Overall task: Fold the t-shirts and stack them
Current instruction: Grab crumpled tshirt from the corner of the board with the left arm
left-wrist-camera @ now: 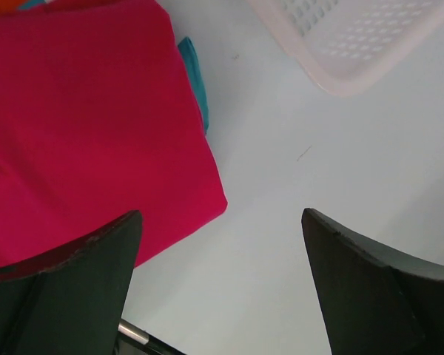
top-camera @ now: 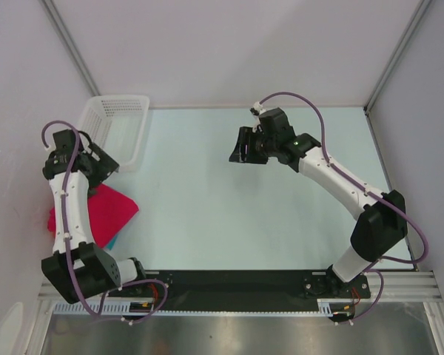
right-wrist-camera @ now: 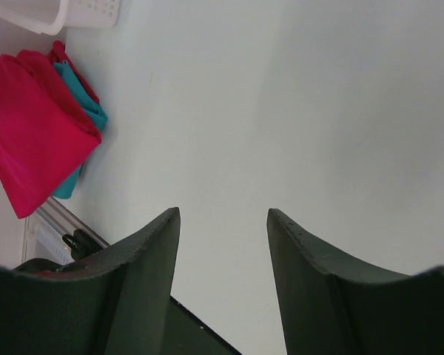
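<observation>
on the table (top-camera: 244,222), close to its near left corner and along its left edge, lies the pile of shirts. the crimson-pink t-shirt (left-wrist-camera: 89,126) is folded into a flat block on top and covers most of the pile. a narrow strip of the teal t-shirt (left-wrist-camera: 194,81) shows from under its edge on the side that faces the table's middle. a sliver of the orange t-shirt (left-wrist-camera: 0,6) shows at the top corner of the left wrist view, next to the crimson one; how it lies cannot be told. the left gripper (left-wrist-camera: 222,218) hangs over the far edge of the pile, its jaws spread wide with nothing between them. farther in, toward the far edge and right of the middle, the right gripper (right-wrist-camera: 223,211) hovers over bare table, jaws also spread and empty. the white mesh basket (top-camera: 118,100) stands in the far left corner, near the pile but apart from it
</observation>
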